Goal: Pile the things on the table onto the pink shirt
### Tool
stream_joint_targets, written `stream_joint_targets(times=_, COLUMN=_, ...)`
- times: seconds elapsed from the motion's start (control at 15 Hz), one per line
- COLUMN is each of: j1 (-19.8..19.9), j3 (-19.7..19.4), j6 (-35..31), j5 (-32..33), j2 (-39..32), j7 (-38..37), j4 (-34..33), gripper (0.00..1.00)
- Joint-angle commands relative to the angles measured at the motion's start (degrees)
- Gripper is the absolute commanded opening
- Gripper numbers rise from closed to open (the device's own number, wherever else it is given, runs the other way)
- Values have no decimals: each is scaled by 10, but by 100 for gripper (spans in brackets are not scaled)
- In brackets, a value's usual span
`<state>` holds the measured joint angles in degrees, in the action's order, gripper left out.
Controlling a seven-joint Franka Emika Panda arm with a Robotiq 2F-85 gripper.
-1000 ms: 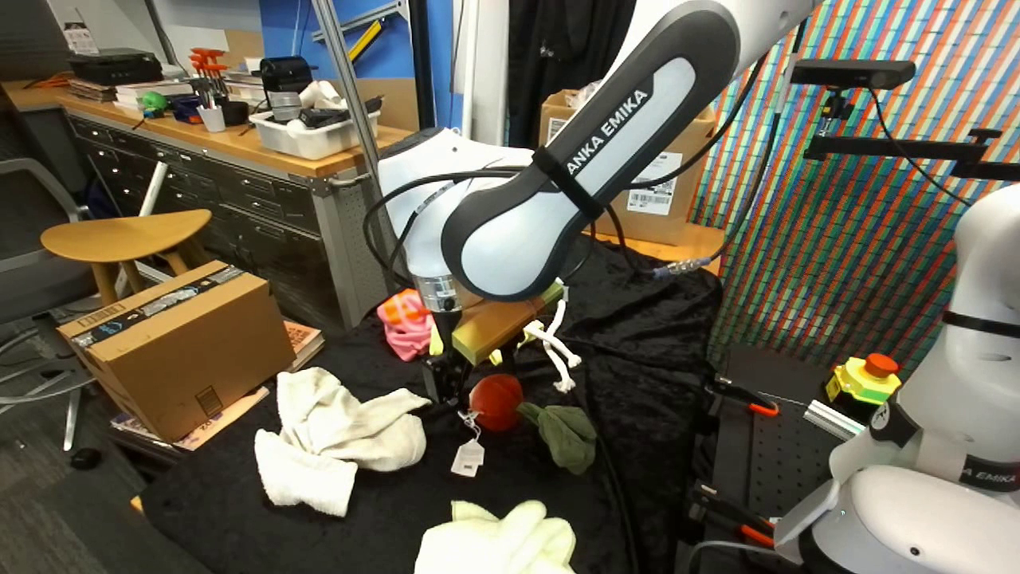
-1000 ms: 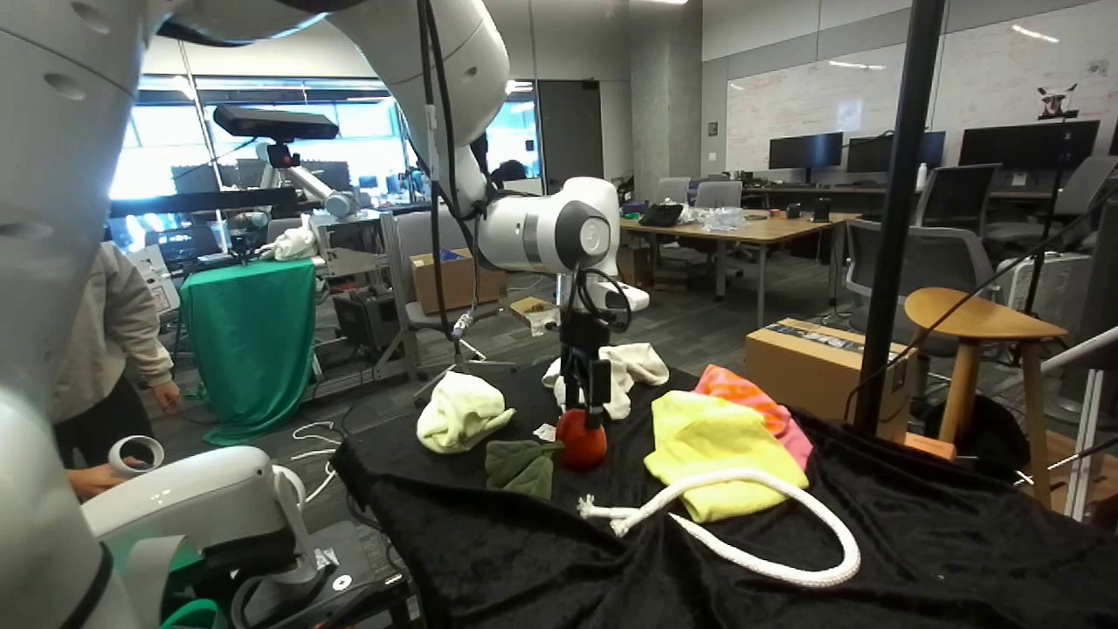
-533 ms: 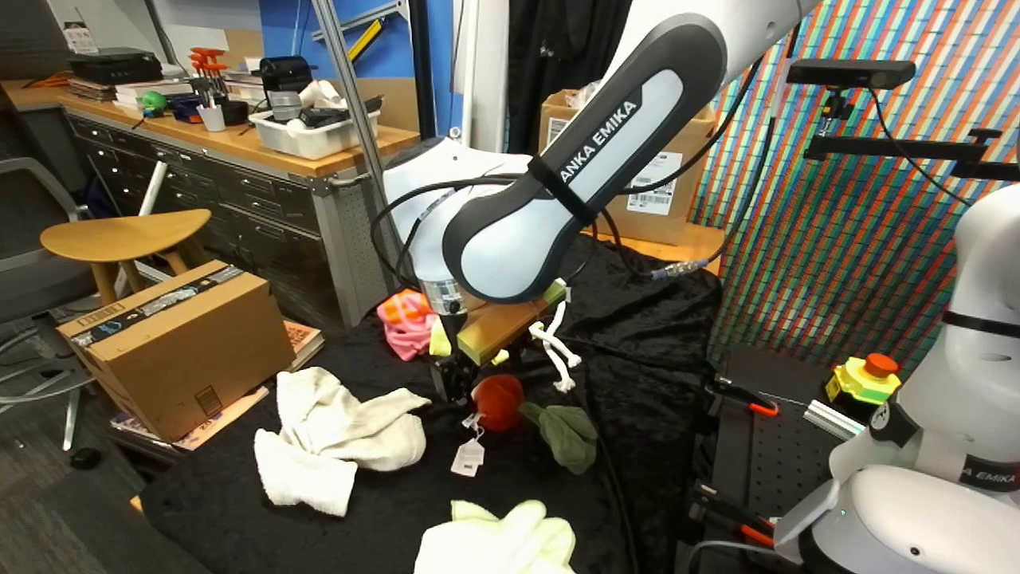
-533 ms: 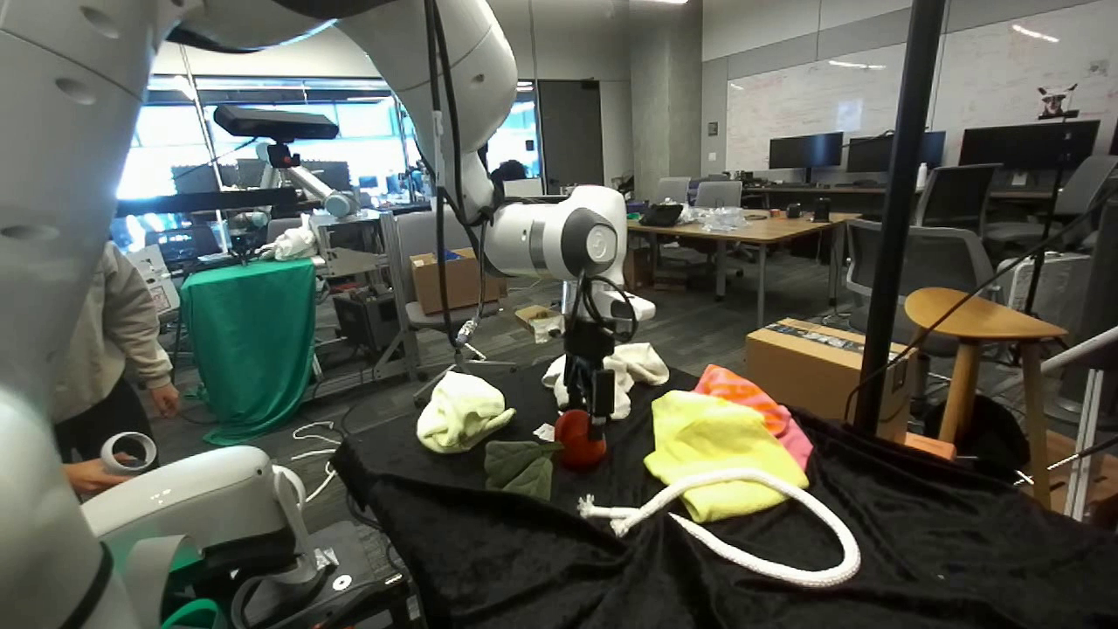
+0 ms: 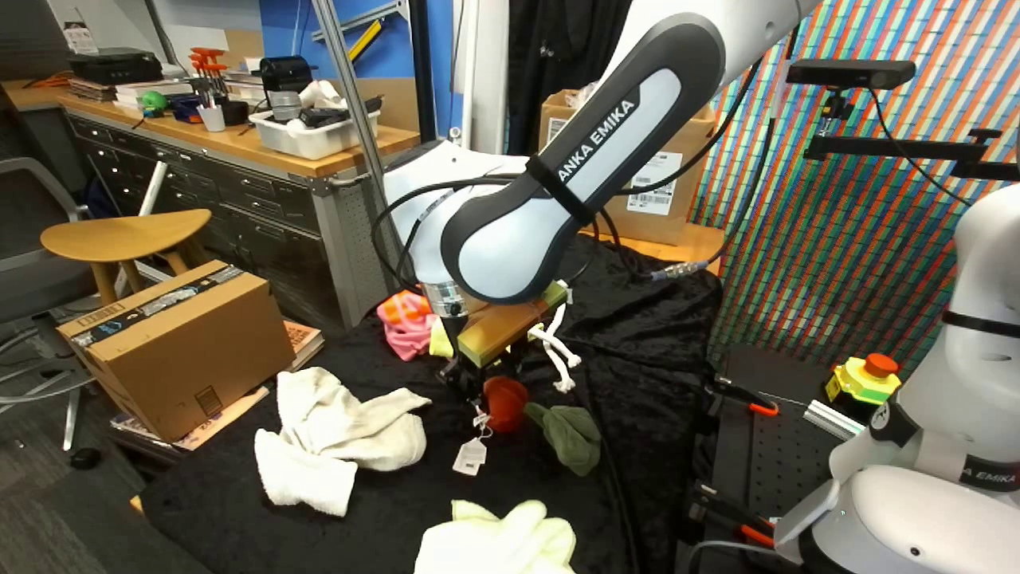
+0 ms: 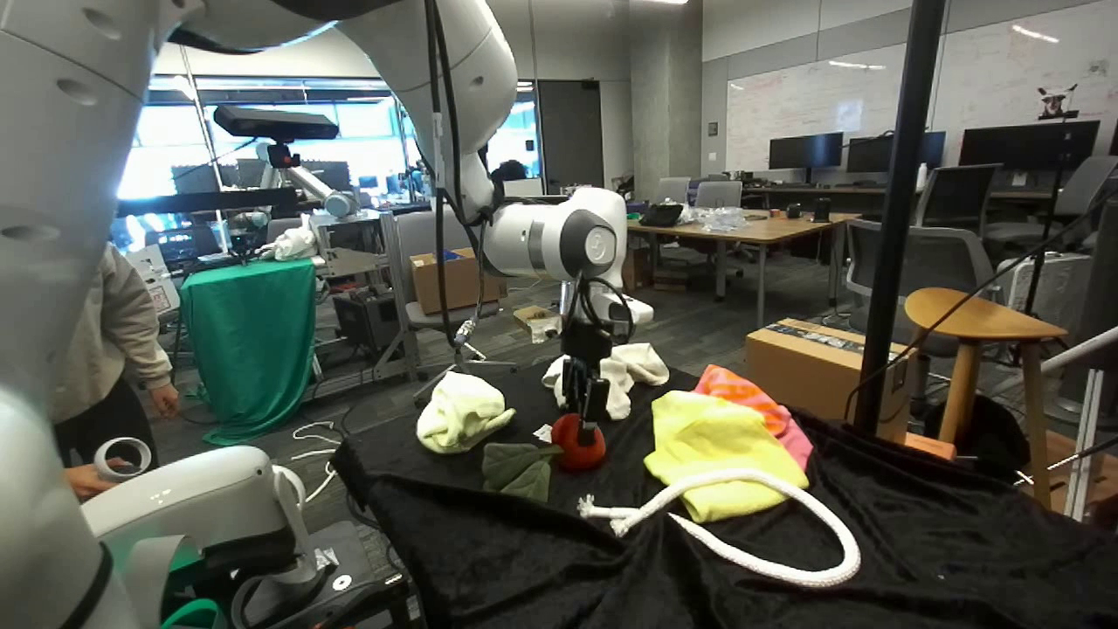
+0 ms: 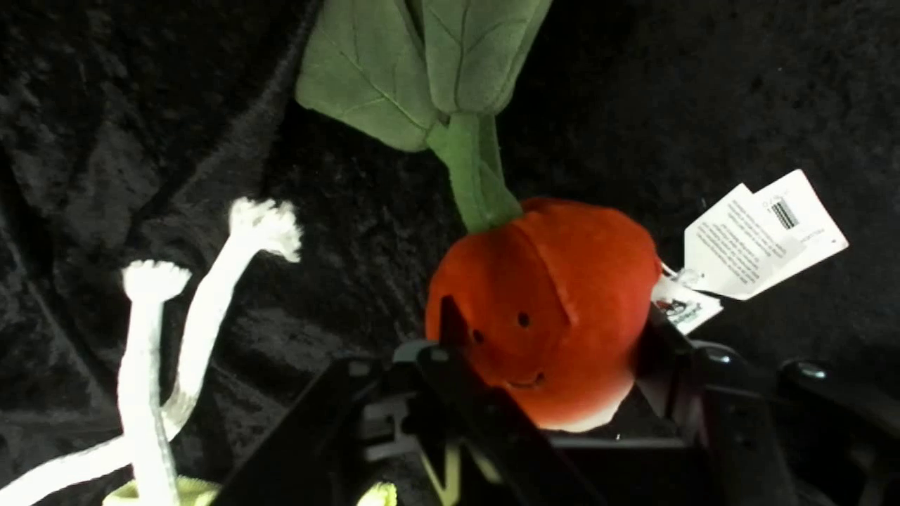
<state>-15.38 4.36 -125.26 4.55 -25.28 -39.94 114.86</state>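
Red plush ball (image 7: 562, 274) inside gripper (image 7: 552, 334), jaws still closing

In an exterior view, a yellow cloth (image 6: 718, 441) hides part of the pink shirt (image 6: 756, 398) near the edge of the bench (image 6: 943, 559). The wrist view crops the leaves (image 7: 383, 77) of the toy (image 7: 555, 288); there the hand (image 7: 552, 327) obscures its sides, and the tag (image 7: 756, 239) bears print too small to read.

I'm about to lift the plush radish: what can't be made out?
Plush radish: wrist view, whether the jaws grip it firmly; fingers hide the pads.
Pink shirt: in an exterior view, partly hidden by the yellow-green cloth.
White rope: wrist view, cut off by left and bottom edges.
Pale yellow cloth: in an exterior view, bottom edge cuts it.
White tag: wrist view, print too small.
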Motion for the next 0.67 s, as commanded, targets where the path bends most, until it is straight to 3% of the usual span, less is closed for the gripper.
stream_joint_targets(times=0.0, j1=2, j3=-1, j6=10, j5=-16, j2=2, j7=11, j4=-3, gripper=29)
stream_joint_targets(times=0.2, j1=4, j3=-1, j6=10, j5=-22, j2=11, j7=11, j4=3, gripper=9)
stream_joint_targets(times=0.6, j1=19, j3=-5, j6=7, j5=-39, j2=42, j7=16, j4=22, gripper=11)
